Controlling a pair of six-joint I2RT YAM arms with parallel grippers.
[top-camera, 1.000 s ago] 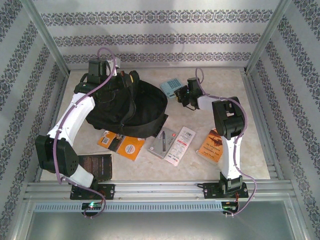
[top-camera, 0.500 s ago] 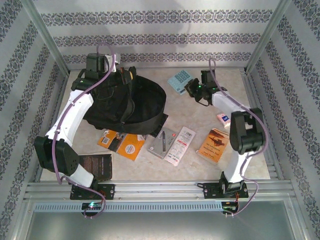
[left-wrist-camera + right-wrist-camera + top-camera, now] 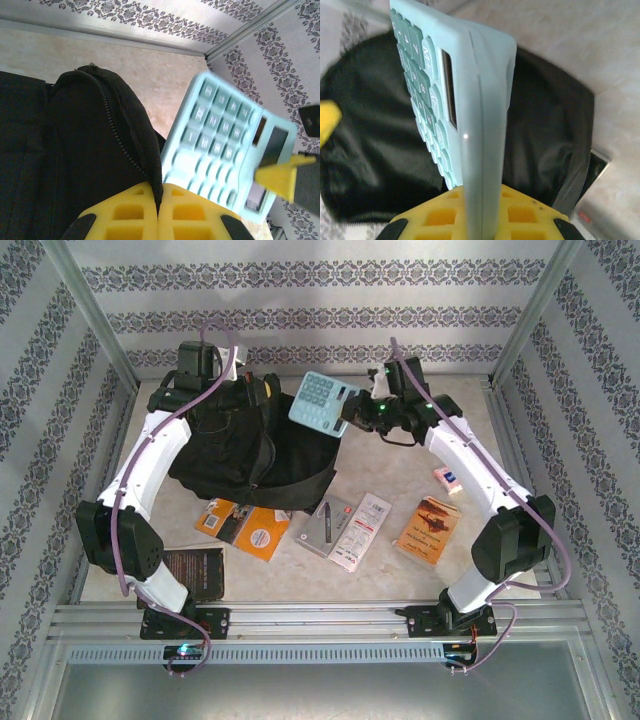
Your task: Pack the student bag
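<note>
The right gripper point(image 3: 480, 200) is clamped on one end of the pale-blue calculator point(image 3: 318, 403), holding it tilted in the air just over the right side of the student bag point(image 3: 240, 455) — that big black bag sits on the far left of the surface point(image 3: 395, 465). The left gripper point(image 3: 159, 197) is pinched tight on the bag's zipper edge at its far side — an orange book point(image 3: 250, 532) lies just near of the bag.

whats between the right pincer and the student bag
The light blue calculator, clamped in the right pincer, juts toward the student bag; the top view shows it.
</note>
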